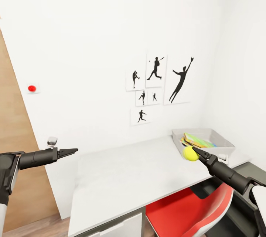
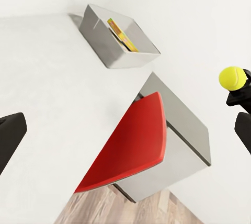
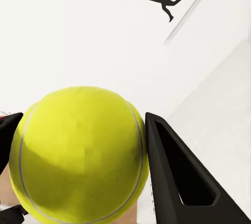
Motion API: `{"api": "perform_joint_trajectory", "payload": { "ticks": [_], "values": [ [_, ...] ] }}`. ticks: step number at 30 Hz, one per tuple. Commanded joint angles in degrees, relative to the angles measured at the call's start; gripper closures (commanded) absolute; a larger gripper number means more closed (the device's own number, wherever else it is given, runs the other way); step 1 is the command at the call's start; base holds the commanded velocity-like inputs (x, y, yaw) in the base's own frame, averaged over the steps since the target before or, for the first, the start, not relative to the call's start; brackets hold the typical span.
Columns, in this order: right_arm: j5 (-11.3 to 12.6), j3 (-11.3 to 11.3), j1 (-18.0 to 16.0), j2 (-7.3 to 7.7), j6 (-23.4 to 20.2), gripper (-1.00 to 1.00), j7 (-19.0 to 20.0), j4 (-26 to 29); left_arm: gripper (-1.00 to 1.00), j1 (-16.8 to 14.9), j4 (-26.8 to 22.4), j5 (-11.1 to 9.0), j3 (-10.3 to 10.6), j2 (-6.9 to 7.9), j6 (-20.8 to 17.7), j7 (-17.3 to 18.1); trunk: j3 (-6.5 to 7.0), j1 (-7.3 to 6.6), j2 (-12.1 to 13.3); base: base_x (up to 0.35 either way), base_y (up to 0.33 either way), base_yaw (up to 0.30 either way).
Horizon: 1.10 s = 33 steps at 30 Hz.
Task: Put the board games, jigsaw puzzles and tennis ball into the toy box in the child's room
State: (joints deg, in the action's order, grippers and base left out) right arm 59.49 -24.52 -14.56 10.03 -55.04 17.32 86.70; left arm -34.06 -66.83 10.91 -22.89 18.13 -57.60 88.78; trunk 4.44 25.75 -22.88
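My right gripper (image 1: 193, 152) is shut on the yellow-green tennis ball (image 1: 190, 154), holding it above the table (image 1: 125, 174), just short of the toy box's near corner. In the right wrist view the ball (image 3: 78, 156) sits between the black fingers (image 3: 178, 177). The light grey toy box (image 1: 221, 144) stands at the table's far right against the wall. Flat colourful things (image 1: 197, 140) lie in it; I cannot tell which they are. My left gripper (image 1: 72, 151) hangs open and holds nothing over the table's left end. Its wrist view takes in the toy box (image 2: 104, 46) and the ball (image 2: 232, 77).
A red chair (image 1: 188, 209) is tucked under the table's front right. A lower dark grey top (image 1: 253, 168) joins the table at the right. A wooden door (image 1: 14, 126) is at left, and silhouette posters (image 1: 157, 82) hang on the white wall.
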Motion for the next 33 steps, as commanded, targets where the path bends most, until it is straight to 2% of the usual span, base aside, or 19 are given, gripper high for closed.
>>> {"api": "perform_joint_trajectory", "payload": {
  "ticks": [1, 10, 24, 33],
  "values": [
    [-0.3, -0.1, 0.0, -0.01, -0.2, 1.00, 0.3, 0.0, -1.00, 0.0, -0.1, 0.6, -0.1, -0.03, -0.6, 0.5, -0.02, 0.04, 0.0, 0.131, -0.264, 0.000],
    [-0.2, -0.1, 0.0, -0.01, -0.3, 1.00, 0.3, 0.0, -1.00, 0.0, -0.1, 0.6, -0.1, -0.03, -0.6, 0.5, -0.01, 0.04, 0.0, 0.167, -0.234, -0.015],
    [-0.2, -0.1, 0.0, -0.01, -0.3, 1.00, 0.3, 0.0, -1.00, 0.0, -0.1, 0.6, -0.1, -0.03, -0.5, 0.5, 0.32, 0.04, 0.0, 0.181, -0.236, -0.238],
    [-0.2, -0.1, 0.0, -0.01, -0.3, 1.00, 0.3, 0.0, -1.00, 0.0, -0.1, 0.6, -0.1, -0.03, -0.5, 0.5, 0.29, 0.04, 0.0, 0.163, -0.268, 0.028]
  ]
}}
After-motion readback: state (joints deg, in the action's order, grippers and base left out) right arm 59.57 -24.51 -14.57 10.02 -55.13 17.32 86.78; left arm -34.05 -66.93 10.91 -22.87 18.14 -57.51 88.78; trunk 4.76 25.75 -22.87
